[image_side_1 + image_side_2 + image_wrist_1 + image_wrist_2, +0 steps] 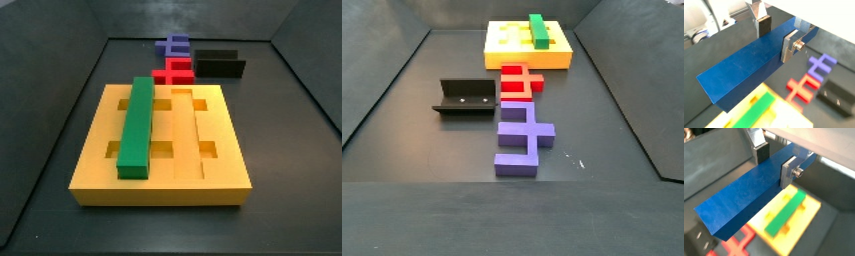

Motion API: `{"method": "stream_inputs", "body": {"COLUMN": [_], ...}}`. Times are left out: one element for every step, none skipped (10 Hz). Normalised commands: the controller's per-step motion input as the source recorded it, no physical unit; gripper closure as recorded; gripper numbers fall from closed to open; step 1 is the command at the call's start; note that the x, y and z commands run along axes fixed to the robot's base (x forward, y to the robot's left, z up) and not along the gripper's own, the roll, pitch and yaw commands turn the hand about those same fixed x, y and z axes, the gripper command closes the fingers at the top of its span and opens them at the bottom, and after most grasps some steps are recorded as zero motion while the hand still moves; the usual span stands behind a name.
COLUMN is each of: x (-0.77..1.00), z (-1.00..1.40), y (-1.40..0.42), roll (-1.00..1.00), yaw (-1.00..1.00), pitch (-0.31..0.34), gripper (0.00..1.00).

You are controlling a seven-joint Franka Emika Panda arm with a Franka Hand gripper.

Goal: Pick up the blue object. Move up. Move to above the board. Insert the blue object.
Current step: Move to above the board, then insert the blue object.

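The blue object (747,67) is a long plain blue bar held crosswise between my gripper's (776,36) fingers, and it also shows in the other wrist view (747,193). My gripper (776,162) is shut on it, high above the floor. Neither the gripper nor the bar shows in either side view. The yellow grooved board (160,185) lies on the dark floor with a green bar (138,125) set in one groove. It shows in the other side view (509,50) too. In both wrist views the board (794,235) (784,120) lies below the bar.
A red stepped piece (519,80) and a purple stepped block (523,135) lie in a row beyond the board's short end. The dark fixture (462,97) stands beside the red piece. Dark walls enclose the floor.
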Motion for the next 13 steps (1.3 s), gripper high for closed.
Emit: {"method": "stream_inputs", "body": {"x": [0.47, 0.26, 0.00, 0.07, 0.30, 0.35, 0.47, 0.46, 0.42, 0.40, 0.19, 0.22, 0.19], "z": [0.11, 0.06, -0.23, -0.63, -1.00, -1.00, -1.00, -1.00, -1.00, -1.00, -1.00, -0.99, -0.93], "y": [-0.68, -0.33, 0.00, 0.03, 0.18, 0.12, 0.08, 0.09, 0.09, 0.07, -0.26, -0.53, -0.49], "roll": [0.06, 0.08, 0.00, 0.00, 0.00, 0.00, 0.01, 0.03, 0.02, 0.01, 0.08, 0.14, 0.18], "yaw": [0.01, 0.01, 0.00, 0.00, 0.00, -0.01, 0.00, 0.00, 0.00, 0.00, 0.00, 0.18, 0.20], "pitch": [0.175, 0.167, 0.000, 0.000, 0.000, 0.000, 0.000, 0.000, 0.000, 0.000, -0.007, 0.000, 0.000], "gripper": [1.00, 1.00, 1.00, 1.00, 1.00, 1.00, 1.00, 1.00, 1.00, 1.00, 1.00, 1.00, 1.00]}}
